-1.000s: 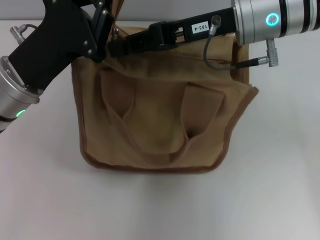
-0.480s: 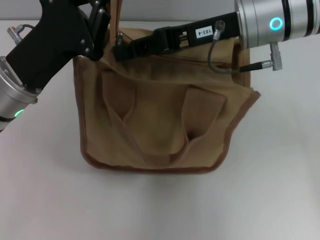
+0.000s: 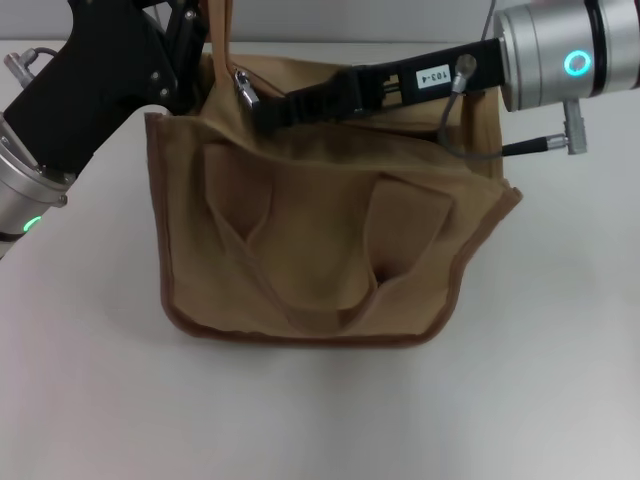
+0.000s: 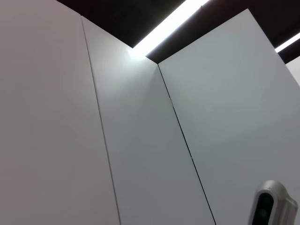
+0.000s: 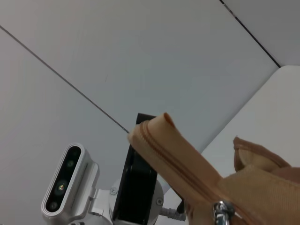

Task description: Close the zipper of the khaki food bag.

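Note:
The khaki food bag [image 3: 310, 250] stands on the white table, its flat handle drooping over the front face. My left gripper [image 3: 195, 40] is at the bag's top left corner, shut on the fabric end that is pulled upward. My right gripper [image 3: 258, 108] reaches in from the right along the bag's top. Its tip lies just beside the silver slider [image 3: 243, 86]. In the right wrist view the zipper [image 5: 178, 164] runs shut from the lifted corner down to the slider [image 5: 220, 213], with the left gripper [image 5: 138, 173] behind it.
White tabletop [image 3: 560, 360] surrounds the bag on all sides. The right arm's grey cable [image 3: 470, 150] hangs over the bag's top right. The left wrist view shows only wall panels [image 4: 140, 154], a ceiling light and a silver wrist camera.
My right gripper has drawn back to the right along the bag's top. The left gripper still holds the bag's corner up. The slider stays near the left end.

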Robot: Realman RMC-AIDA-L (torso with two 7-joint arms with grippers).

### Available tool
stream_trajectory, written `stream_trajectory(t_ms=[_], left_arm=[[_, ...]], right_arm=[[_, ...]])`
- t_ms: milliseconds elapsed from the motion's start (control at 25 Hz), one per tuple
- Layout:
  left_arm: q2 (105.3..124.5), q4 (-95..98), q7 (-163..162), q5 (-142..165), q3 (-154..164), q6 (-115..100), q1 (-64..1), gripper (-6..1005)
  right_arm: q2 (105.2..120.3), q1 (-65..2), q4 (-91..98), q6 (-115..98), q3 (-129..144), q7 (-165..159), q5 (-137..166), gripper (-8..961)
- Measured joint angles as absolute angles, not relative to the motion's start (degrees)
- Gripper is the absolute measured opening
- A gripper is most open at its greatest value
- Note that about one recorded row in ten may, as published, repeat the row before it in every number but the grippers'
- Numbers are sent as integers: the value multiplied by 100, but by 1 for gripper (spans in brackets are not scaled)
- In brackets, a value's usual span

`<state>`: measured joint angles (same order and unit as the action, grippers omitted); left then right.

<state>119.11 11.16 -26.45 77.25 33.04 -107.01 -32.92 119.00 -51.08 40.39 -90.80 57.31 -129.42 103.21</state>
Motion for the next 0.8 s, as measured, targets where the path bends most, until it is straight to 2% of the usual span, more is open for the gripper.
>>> stream_trajectory(t_ms=[200, 440, 800], left_arm=[[11909, 1116, -2645, 7654, 3304, -10663, -3223, 3], [11912, 1116, -2645, 7652, 3333, -10706, -3199, 3], [11916, 1110, -2645, 7653, 3364, -10776, -3220, 4]], right_arm=[[11900, -4956, 4184, -9170, 5725, -12933, 10310, 105], [11900, -4896, 4276, -9218, 5699, -12884, 10288, -2], [11914, -4968, 4280, -9184, 5726, -12660, 9989, 87]])
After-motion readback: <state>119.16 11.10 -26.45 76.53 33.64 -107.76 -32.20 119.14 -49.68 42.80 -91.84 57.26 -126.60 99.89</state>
